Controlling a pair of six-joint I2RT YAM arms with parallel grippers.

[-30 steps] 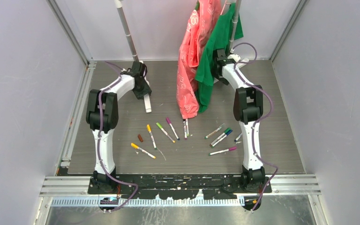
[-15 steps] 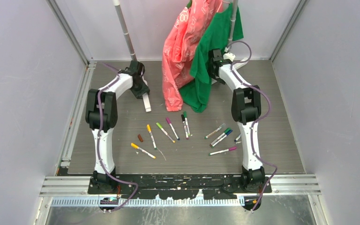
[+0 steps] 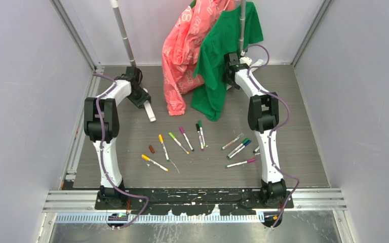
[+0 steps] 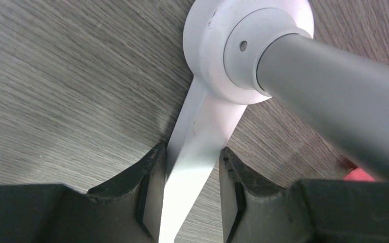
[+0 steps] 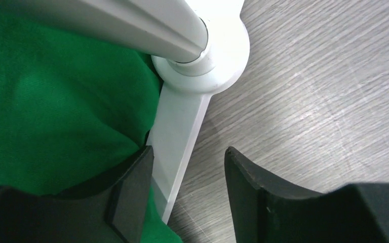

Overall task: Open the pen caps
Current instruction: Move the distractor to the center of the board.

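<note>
Several pens lie in a fan on the table: an orange-tipped one (image 3: 154, 163), yellow (image 3: 163, 147), green (image 3: 178, 143), magenta (image 3: 186, 138), black (image 3: 199, 135), and a right-hand group (image 3: 239, 148). All look capped. A loose brown cap (image 3: 151, 149) lies by the yellow pen. My left gripper (image 3: 143, 98) is far from them, shut on the rack's white foot (image 4: 195, 147); it shows in the left wrist view (image 4: 192, 157). My right gripper (image 3: 231, 68) stands open around the rack's other foot (image 5: 180, 131). In the right wrist view (image 5: 188, 157), the left pad touches the foot and the right finger is apart.
A clothes rack stands at the back with a left pole (image 3: 123, 35) and a right pole (image 3: 242, 25). A pink shirt (image 3: 182, 45) and a green shirt (image 3: 218, 61) hang from it, their hems just behind the pens. Grey walls close in both sides.
The rack, its shirts and both grippers have shifted left. The shirts have swung off the middle pens, so the black and green-tipped pens now show in full.
</note>
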